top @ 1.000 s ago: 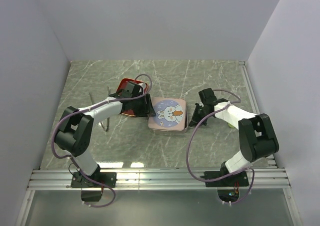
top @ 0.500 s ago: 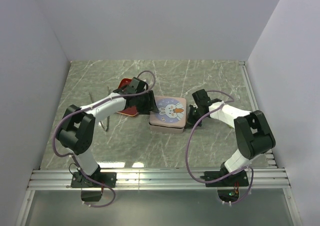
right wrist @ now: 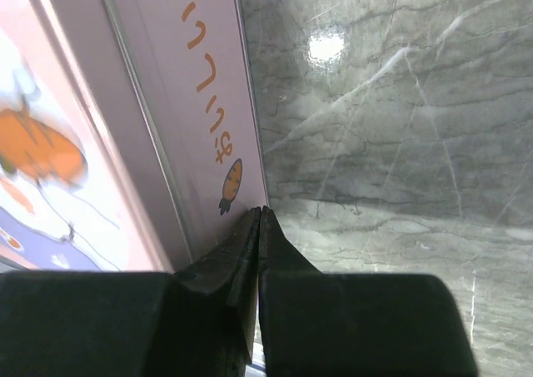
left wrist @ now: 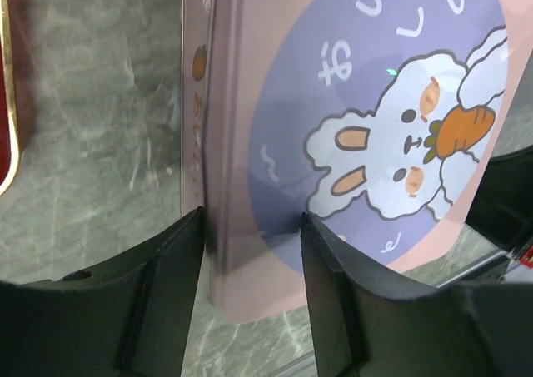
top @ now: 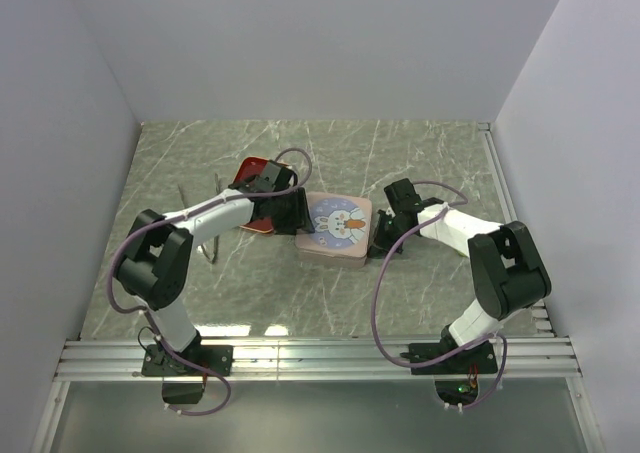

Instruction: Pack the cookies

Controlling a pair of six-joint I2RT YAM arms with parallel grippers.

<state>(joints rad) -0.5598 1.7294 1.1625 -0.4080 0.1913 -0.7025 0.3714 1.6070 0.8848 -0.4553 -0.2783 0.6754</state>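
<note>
The cookies are hidden. A pink square tin (top: 338, 223) with a rabbit-and-carrot lid (left wrist: 375, 102) sits mid-table, its lid on top. My left gripper (top: 298, 213) straddles the lid's left edge (left wrist: 250, 223). One finger lies against the side wall and the other over the lid's top, part open around that edge. My right gripper (top: 380, 235) is shut with nothing between its fingers. Its tip (right wrist: 261, 210) touches the bottom of the tin's right side wall (right wrist: 208, 102), by a printed carrot.
A red tray (top: 252, 168) with a gold rim (left wrist: 7, 102) lies just left of the tin, partly under my left arm. Thin metal pieces (top: 210, 248) lie on the marble further left. Walls stand on three sides.
My right gripper has closed and moved left against the tin's right side. The tin and lid have shifted slightly left, and my left gripper has moved with them.
</note>
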